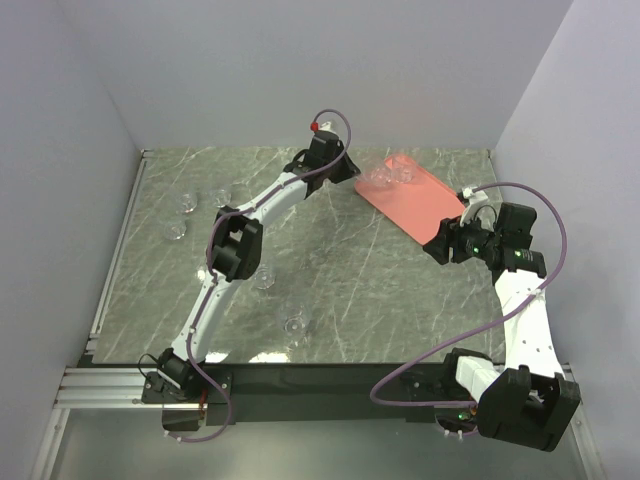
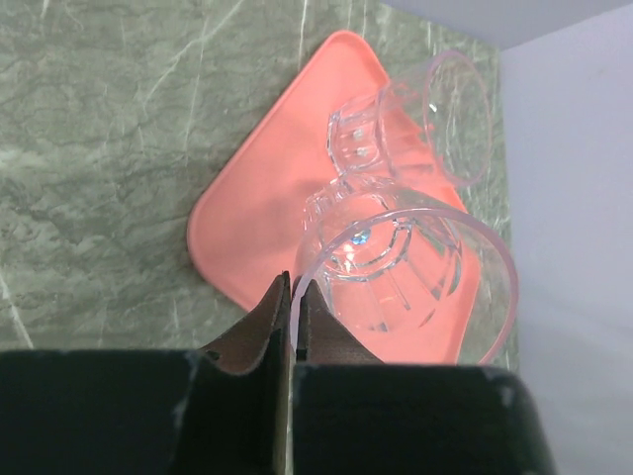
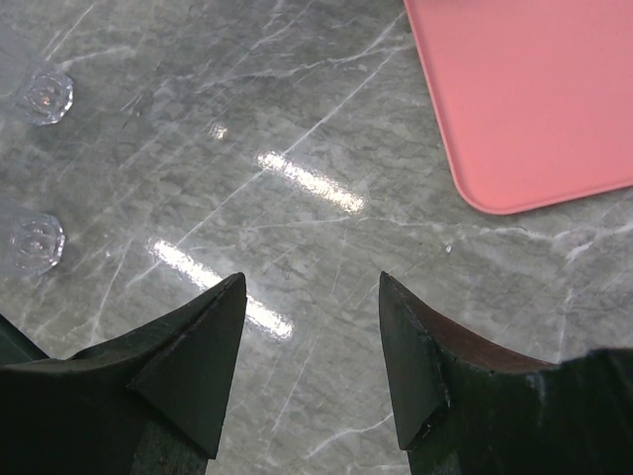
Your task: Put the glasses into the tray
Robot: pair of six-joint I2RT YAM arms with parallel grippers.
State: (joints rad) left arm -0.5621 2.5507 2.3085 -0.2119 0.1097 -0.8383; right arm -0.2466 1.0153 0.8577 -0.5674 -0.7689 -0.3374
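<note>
Looking from above, you have the tray (image 1: 420,205) at 2 o'clock on the table (image 1: 340,270). Your left gripper (image 2: 294,302) is pinching the rim of a glass (image 2: 415,267) over the tray's far end, just beside a second glass (image 2: 396,124) standing there. Your right gripper (image 3: 312,287) hovers spread over the marble at the tray's 5 o'clock corner. Loose glasses (image 1: 265,277) sit between 7 and 10 o'clock.

My arms (image 1: 270,200) are white links between chunky black joints (image 1: 238,250). A purple cable (image 1: 334,112) loops along each one. A red cap (image 1: 316,127) tops my left wrist; small green lights (image 1: 481,238) glow on my right. My fingers (image 3: 193,366) are dark and wedge-shaped, with brownish inner pads (image 2: 255,336).
</note>
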